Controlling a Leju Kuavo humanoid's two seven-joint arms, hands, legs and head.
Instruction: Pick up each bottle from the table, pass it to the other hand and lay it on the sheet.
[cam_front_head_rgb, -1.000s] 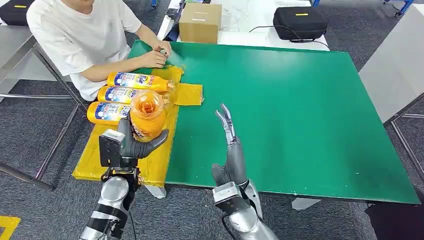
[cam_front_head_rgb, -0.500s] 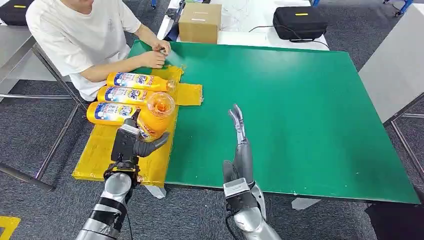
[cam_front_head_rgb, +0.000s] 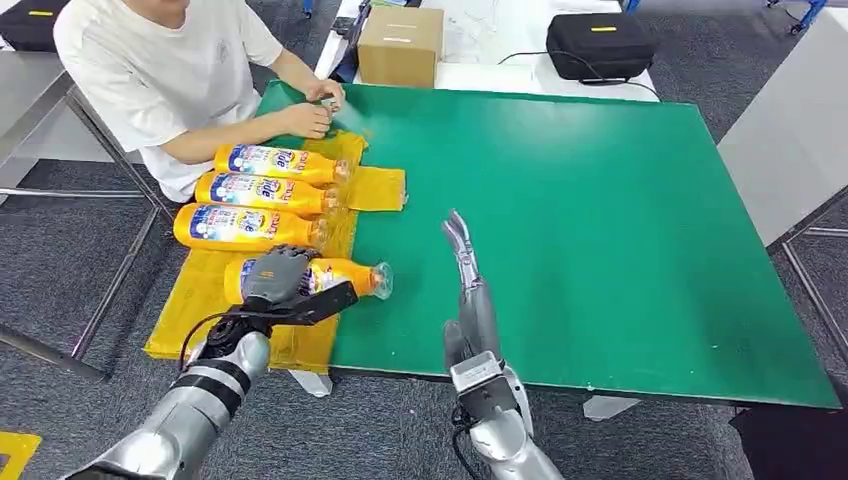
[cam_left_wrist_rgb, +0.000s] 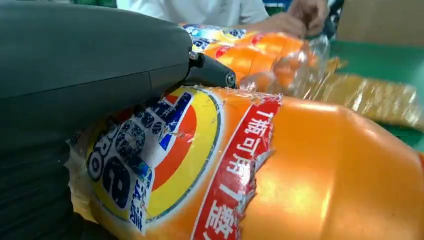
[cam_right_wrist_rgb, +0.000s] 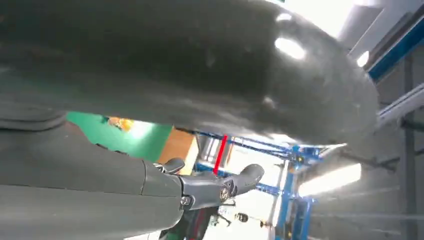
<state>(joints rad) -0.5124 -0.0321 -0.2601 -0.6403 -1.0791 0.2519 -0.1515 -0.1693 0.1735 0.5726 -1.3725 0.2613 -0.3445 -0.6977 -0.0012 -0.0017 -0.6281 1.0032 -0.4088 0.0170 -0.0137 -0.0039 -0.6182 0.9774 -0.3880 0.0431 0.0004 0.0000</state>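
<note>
Nearest, the left hand (cam_front_head_rgb: 275, 278) has its fingers (cam_front_head_rgb: 290, 262) clamped over the label end of the bottle (cam_front_head_rgb: 345, 274), which lies flat on the yellow sheet (cam_front_head_rgb: 200, 300). The bottle's long axis runs sideways out from those fingers, its cap pointing toward the right hand (cam_front_head_rgb: 465, 265), which stands upright over the green table (cam_front_head_rgb: 600, 220), fingers apart and holding nothing. Beyond the left fingers, three more bottles (cam_front_head_rgb: 255, 192) lie parallel. Letting go looks like the next step.
</note>
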